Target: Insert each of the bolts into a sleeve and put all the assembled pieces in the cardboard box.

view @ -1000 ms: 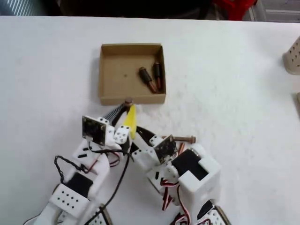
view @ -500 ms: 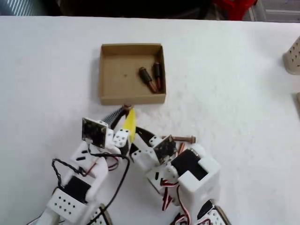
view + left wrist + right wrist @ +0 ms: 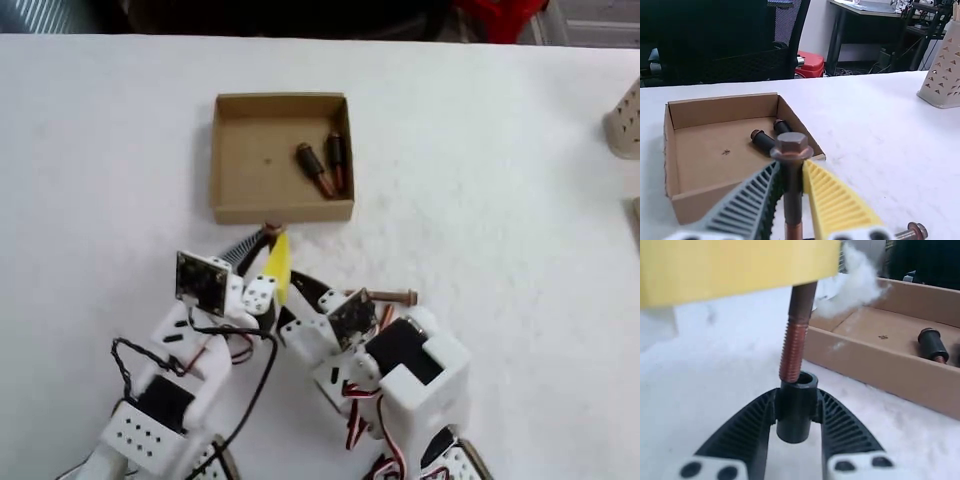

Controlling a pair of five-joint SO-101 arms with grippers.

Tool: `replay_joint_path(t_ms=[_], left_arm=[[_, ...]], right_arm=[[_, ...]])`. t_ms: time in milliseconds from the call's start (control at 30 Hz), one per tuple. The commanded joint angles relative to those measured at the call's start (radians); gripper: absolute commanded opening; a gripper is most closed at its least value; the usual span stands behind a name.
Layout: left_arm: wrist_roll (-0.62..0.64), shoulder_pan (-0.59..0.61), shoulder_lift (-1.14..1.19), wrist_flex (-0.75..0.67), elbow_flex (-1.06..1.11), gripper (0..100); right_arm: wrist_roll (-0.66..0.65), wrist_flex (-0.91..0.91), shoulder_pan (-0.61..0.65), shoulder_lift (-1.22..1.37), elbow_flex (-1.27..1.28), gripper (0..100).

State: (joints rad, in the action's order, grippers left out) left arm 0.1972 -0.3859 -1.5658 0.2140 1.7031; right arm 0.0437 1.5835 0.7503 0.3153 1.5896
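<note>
White table [image 3: 480,180]. Left gripper [image 3: 790,172] clamps a bolt [image 3: 792,146] upright, threaded tip down at the rim of the sleeve [image 3: 795,429] pinched upright in the right gripper [image 3: 796,402].

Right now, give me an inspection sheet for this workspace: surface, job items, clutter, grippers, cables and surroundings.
Surface: white table.
Job's things: cardboard box with two assembled pieces inside; a bolt upright over a sleeve, tip at its mouth, not yet in; a loose bolt on the table by the right arm.
Clutter: beige perforated stand at the table's right edge.
Grippers: left gripper shut on the bolt; right gripper shut on the sleeve.
Cables: black cable beside the left arm; red and white wires on the right arm.
Surroundings: office chair beyond the table.
</note>
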Motion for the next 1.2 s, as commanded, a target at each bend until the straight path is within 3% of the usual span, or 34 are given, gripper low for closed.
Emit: replay_joint_path(t_ms=[0, 200, 767, 1000, 1167], left_arm=[[-0.006, -0.012, 0.143, -0.164, -0.005, 2], [-0.006, -0.01, 0.341, -0.313, -0.009, 2], [-0.008, -0.01, 0.341, -0.072, -0.009, 2], [-0.014, -0.019, 0.341, -0.06, -0.009, 2], [-0.144, -0.028, 0.341, -0.041, -0.009, 9]], right_arm=[[-0.006, 0.002, -0.001, -0.013, -0.003, 1.6], [-0.006, 0.004, -0.002, -0.013, -0.003, 1.6], [-0.006, 0.001, -0.025, -0.013, -0.003, 1.6], [-0.006, -0.001, -0.025, -0.013, -0.003, 1.6], [-0.006, -0.001, -0.025, -0.015, -0.003, 1.6]])
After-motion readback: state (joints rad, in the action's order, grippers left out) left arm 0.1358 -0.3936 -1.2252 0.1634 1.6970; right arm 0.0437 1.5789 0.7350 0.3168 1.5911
